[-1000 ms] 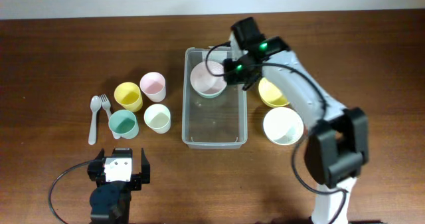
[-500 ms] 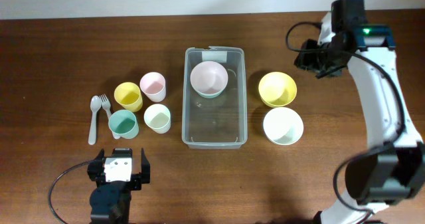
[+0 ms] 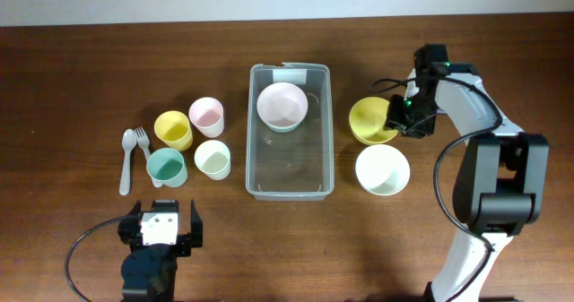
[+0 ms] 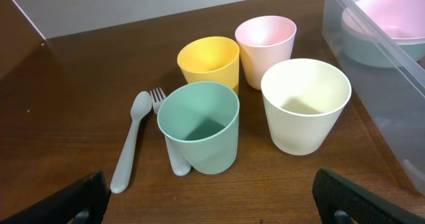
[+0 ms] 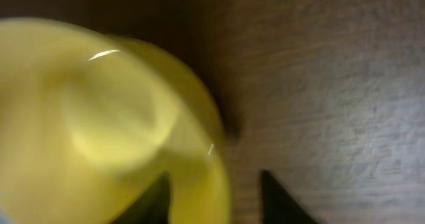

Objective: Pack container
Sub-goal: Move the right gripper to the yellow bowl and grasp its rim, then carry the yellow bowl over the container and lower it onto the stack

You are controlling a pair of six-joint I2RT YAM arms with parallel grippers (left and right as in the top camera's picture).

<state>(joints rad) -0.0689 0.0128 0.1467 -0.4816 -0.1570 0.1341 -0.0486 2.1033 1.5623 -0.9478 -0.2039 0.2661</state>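
Observation:
The clear plastic container [image 3: 254,150] stands mid-table with a pink bowl [image 3: 282,106] inside its far end. My right gripper [image 3: 400,119] is at the right rim of the yellow bowl [image 3: 369,120]. In the right wrist view its open fingers [image 5: 216,201] straddle the yellow bowl's [image 5: 99,117] rim, one inside and one outside. A white bowl [image 3: 382,169] sits just in front of the yellow one. My left gripper [image 3: 161,231] rests open and empty at the table's front left; its fingers [image 4: 212,211] face the cups.
Left of the container stand a yellow cup [image 3: 173,130], a pink cup [image 3: 206,116], a cream cup [image 3: 213,159] and a teal cup [image 3: 166,168]. A grey spoon [image 3: 126,163] and fork [image 3: 143,142] lie beside them. The left wrist view shows the container's wall [image 4: 372,58].
My right gripper left the pink bowl in the container, swung to the far right, then came down onto the yellow bowl's right rim. The left arm has not moved.

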